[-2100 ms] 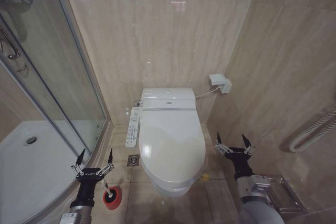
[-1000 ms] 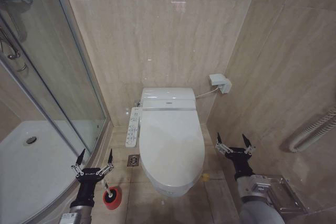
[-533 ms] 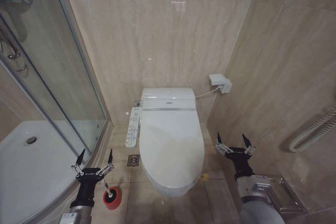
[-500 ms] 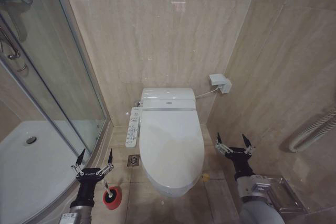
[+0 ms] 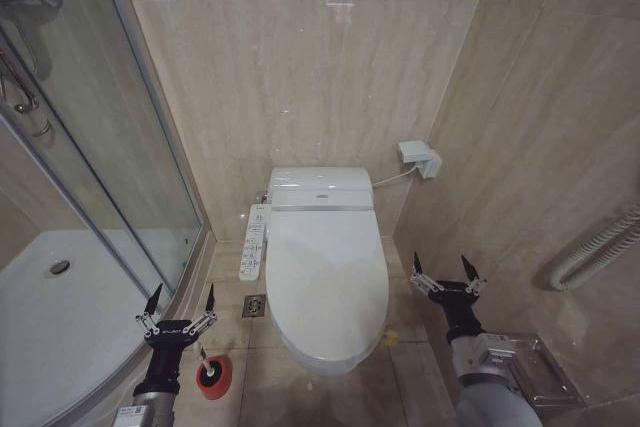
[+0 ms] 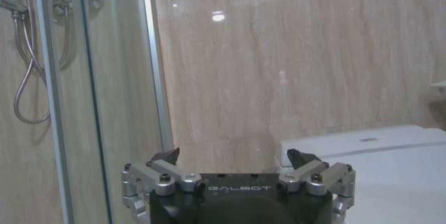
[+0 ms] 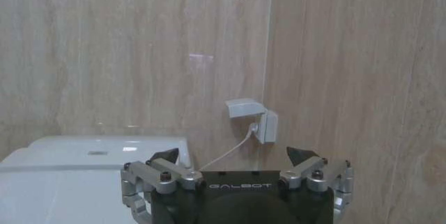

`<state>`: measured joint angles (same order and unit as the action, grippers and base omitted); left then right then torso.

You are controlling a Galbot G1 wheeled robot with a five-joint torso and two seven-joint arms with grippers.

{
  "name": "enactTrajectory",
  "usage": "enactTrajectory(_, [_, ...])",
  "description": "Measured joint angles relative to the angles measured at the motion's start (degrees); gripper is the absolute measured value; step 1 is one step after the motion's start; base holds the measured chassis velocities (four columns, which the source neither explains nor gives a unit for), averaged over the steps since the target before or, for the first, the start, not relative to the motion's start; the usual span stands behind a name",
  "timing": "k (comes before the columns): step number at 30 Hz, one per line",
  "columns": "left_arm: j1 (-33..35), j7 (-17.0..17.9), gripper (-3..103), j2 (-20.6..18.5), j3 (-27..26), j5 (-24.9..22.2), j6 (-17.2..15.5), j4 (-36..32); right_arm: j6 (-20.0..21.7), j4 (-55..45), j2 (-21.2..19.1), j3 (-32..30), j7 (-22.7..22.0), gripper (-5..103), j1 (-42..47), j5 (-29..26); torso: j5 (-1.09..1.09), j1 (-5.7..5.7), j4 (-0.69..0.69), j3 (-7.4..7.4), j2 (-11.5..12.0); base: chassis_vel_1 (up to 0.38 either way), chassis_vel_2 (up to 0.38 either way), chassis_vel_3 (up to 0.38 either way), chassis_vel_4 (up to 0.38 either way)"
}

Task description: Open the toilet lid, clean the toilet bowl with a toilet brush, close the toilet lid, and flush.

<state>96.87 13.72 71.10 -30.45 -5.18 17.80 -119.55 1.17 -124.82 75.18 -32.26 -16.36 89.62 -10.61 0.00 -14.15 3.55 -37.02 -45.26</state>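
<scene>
Left gripper (image 5: 181, 299) and right gripper (image 5: 443, 271) raised either side of toilet lid (image 5: 326, 287), fingers spread, empty

left gripper (image 5: 181, 296): black body, silver linkages, dark pointed fingers | right gripper (image 5: 444, 271): same, grey forearm | "GALBOT" lettering

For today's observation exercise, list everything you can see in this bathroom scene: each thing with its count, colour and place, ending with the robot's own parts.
toilet lid: one, white, shut over the bowl, centre.
toilet bowl: one, white, its front edge showing under the lid.
toilet brush: one, in a red cup holder on the floor, left of the toilet.
control panel: one, white, on the toilet's left side.
floor drain: one, metal, beside the toilet.
wall socket: one, white, with a cord, right of the tank.
shower tray: one, white, behind glass, far left.
left gripper: one, black and silver, open, above the brush.
right gripper: one, black and silver, open, right of the toilet.
</scene>
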Motion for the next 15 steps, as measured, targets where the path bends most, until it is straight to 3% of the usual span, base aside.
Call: enactTrajectory(15, [0.0, 0.0, 100, 0.0, 0.0, 0.0, 0.0, 0.0, 0.0, 0.0, 0.0, 0.0, 0.0, 100, 0.0, 0.0, 0.0, 0.0, 0.0, 0.0, 0.0, 0.0, 0.0, 0.0, 0.0])
